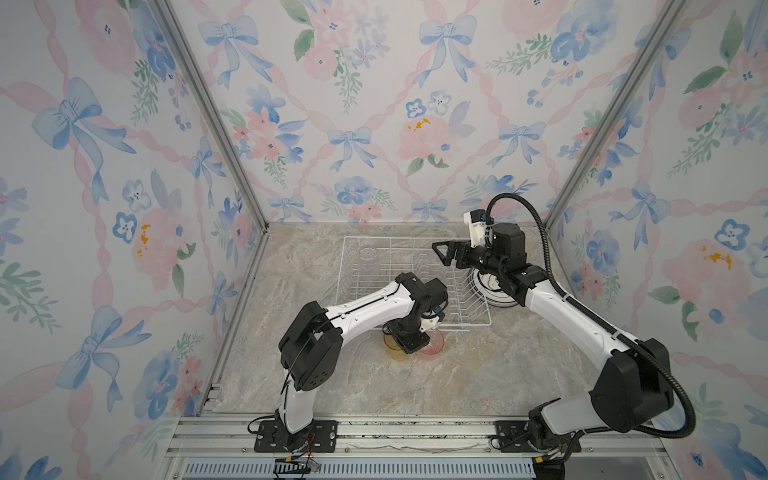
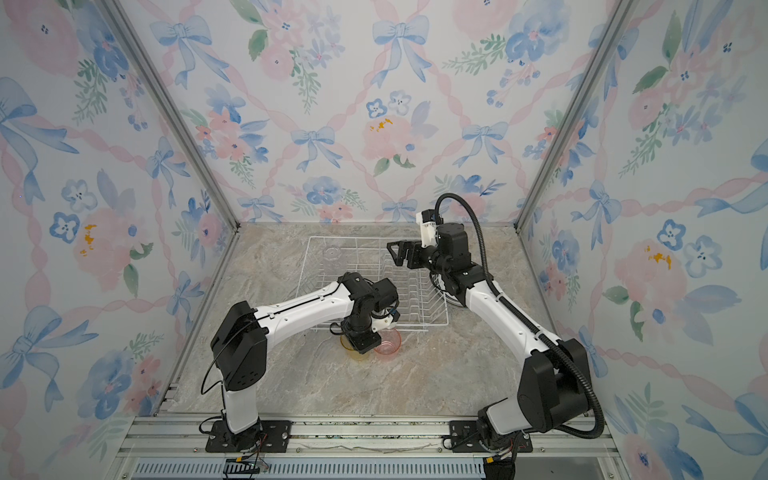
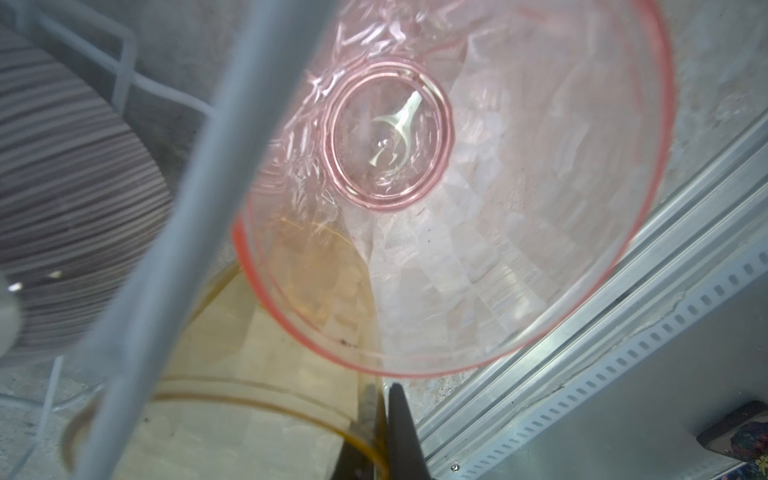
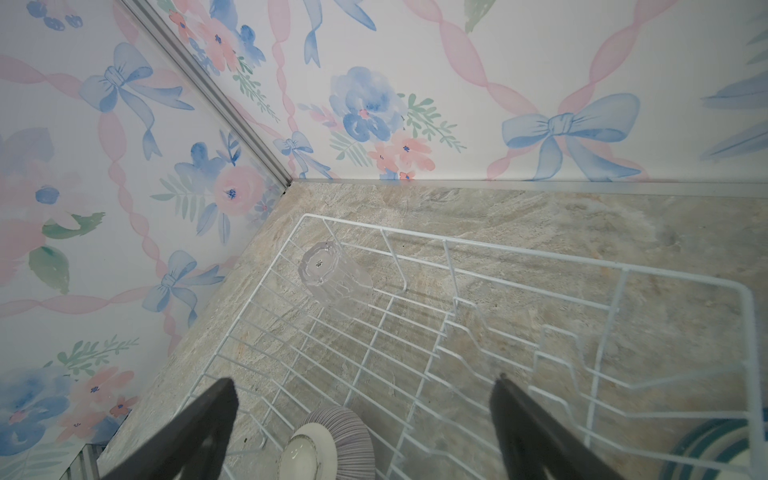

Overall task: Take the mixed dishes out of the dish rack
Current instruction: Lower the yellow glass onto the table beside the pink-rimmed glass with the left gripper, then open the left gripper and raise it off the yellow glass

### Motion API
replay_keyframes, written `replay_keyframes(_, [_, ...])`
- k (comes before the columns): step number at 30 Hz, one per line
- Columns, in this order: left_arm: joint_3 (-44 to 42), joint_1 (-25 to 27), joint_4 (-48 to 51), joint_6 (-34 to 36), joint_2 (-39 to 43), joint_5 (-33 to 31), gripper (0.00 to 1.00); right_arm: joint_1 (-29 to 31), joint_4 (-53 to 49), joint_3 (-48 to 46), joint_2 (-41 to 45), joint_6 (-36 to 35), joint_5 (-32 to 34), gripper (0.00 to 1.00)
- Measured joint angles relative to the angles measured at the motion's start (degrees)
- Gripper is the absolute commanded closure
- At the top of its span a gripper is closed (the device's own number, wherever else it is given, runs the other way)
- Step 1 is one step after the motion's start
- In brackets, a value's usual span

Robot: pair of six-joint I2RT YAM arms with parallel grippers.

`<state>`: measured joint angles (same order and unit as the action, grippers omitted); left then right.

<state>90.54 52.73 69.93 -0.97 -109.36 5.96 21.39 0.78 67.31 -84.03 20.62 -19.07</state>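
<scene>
Dish rack (image 1: 415, 249) sits on marble tabletop (image 1: 478, 382), toward the back wall.

- Clear tumbler (image 4: 332, 276): inside rack, base up, in its back corner away from the prongs. Also seen in a top view (image 2: 332, 254).
- Purple-striped bowl (image 4: 345, 432): inside rack, tipped on its side, near the front wall. Hidden under the left arm in both top views.
- Stack of plates (image 1: 496, 296): outside rack, just beside its prong-side wall, partly covered by the right arm. Count not readable.
- Yellow tumbler (image 1: 392, 348) and pink tumbler (image 1: 434, 345): outside rack, just in front of its front wall, mouths up, side by side.
- Left gripper (image 3: 382, 399): down between the two tumblers, jaws clenched, pinching the yellow tumbler's wall at the rim.
- Right gripper (image 4: 363, 380): above the rack's prong side, jaws spread wide, nothing between them.
</scene>
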Motion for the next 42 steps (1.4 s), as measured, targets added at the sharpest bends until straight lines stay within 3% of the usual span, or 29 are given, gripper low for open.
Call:
replay_keyframes(12, [-1.1, -0.3, -0.7, 0.5, 0.0, 0.3, 0.99, 0.0, 0.0, 0.0, 0.0, 0.2, 0.0, 0.03])
replay_keyframes(21, [-1.3, -0.3, -1.1, 0.4, 0.0, 0.5, 0.92, 0.0, 0.0, 0.0, 0.0, 0.2, 0.0, 0.03])
replay_keyframes(29, [-1.4, -0.3, -1.5, 0.4, 0.0, 0.5, 0.76, 0.0, -0.1, 0.0, 0.0, 0.2, 0.0, 0.03])
replay_keyframes(42, [-1.0, -0.3, -2.7, 0.3, 0.6, 0.7, 0.73, 0.0, -0.1, 0.0, 0.0, 0.1, 0.0, 0.03])
